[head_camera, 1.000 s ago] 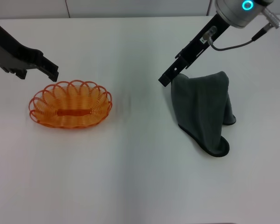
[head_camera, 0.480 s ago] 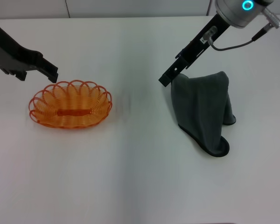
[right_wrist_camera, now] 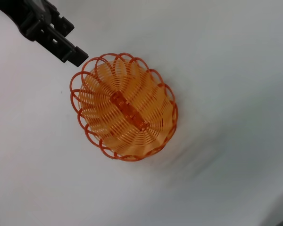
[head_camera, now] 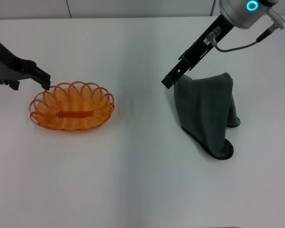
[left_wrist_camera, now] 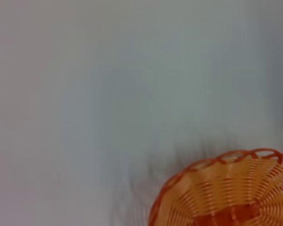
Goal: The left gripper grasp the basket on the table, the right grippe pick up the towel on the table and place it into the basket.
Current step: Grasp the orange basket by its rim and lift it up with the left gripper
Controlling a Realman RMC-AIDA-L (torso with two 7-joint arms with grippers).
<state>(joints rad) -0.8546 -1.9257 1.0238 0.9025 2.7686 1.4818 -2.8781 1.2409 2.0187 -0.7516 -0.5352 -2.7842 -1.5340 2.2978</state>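
In the head view, the orange wire basket [head_camera: 72, 106] sits on the white bench [head_camera: 133, 180] toward the robot's left, empty. The left claw [head_camera: 43, 80] hangs at the basket's far left rim, its tip just at the scalloped loops; its fingers are parted, and it does not visibly hold the rim. On the right, the right claw [head_camera: 173, 78] pinches a corner of the dark grey towel [head_camera: 206, 114], fingers closed on the cloth; the towel drapes down with its lower folds on the bench, well apart from the basket.

The left wrist view shows part of the basket's [left_wrist_camera: 226, 193] looped rim and woven floor against bare bench.

The right wrist view shows the whole basket [right_wrist_camera: 125, 108], with the left claw [right_wrist_camera: 75, 55] touching or just beside its rim.
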